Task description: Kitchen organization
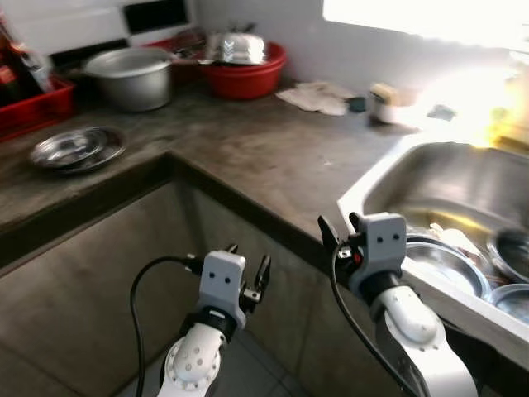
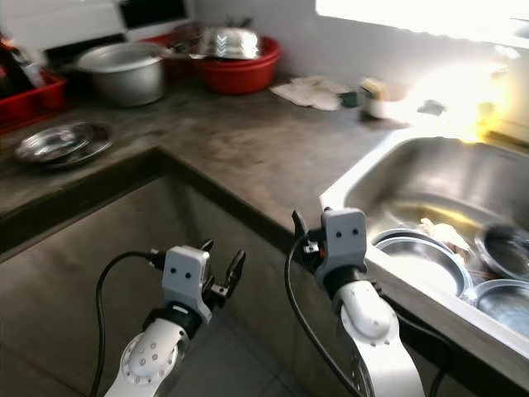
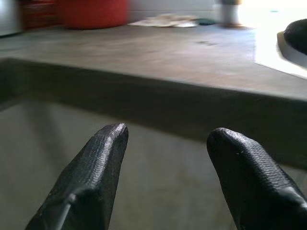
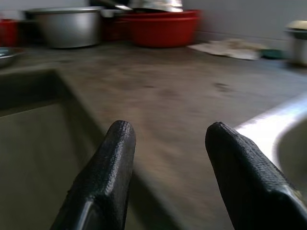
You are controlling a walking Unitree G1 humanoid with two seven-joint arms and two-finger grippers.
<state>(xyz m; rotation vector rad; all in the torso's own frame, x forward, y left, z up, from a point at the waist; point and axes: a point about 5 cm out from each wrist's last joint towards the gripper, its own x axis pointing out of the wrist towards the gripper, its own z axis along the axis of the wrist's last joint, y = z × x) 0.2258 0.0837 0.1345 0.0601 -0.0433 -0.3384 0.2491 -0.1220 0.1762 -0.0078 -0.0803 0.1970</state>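
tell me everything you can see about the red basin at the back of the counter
The red basin is a round, wide bowl that looks like plastic, standing upright on the grey counter near the back wall. Shiny metal dishes are piled inside, rising above its rim. A large metal pot stands beside it. Neither gripper is near it.

red basin; grey countertop; silver pot

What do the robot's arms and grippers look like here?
Both arms are silver-white with rounded joints and boxy grey wrist blocks with two dark dots. A black cable loops beside each. The left gripper and right gripper each have two black fingers, textured and round-tipped.
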